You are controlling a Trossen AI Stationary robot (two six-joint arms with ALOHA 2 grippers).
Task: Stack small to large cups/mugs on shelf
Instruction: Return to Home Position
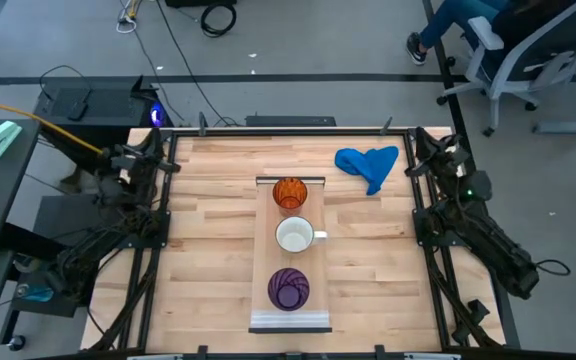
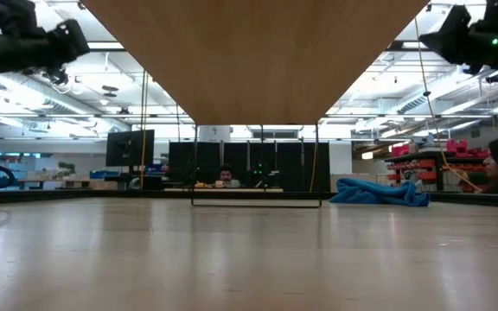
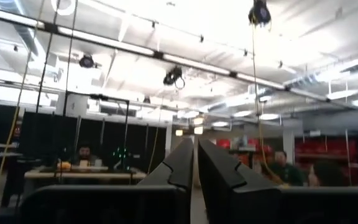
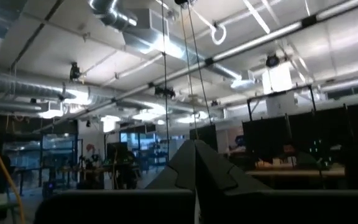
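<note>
Left gripper: fingers drawn together, only a thin slit between them, holding nothing. It is pulled back at the left edge of the tabletop and points out into the room.
Right gripper: fingers meeting, empty, parked at the right edge in the same way.

Between the arms, the shelf runs down the middle of the table, well apart from both grippers. Three vessels stand on it in a row, mouths up and none touching:
- orange ribbed cup at the dark-edged end
- white mug in the middle, handle turned toward the right arm
- purple ribbed cup nearest the pale metal edge

Blue cloth lies off the plank, toward the right arm.

Handling, as a judgement: all three look small, stiff and light. The ribbing should give the pads some bite. The mug looks smooth, probably slicker and heavier. Best hold is the rim wall, one finger inside and one outside. I cannot tell the material, so treat all three as breakable.
</note>
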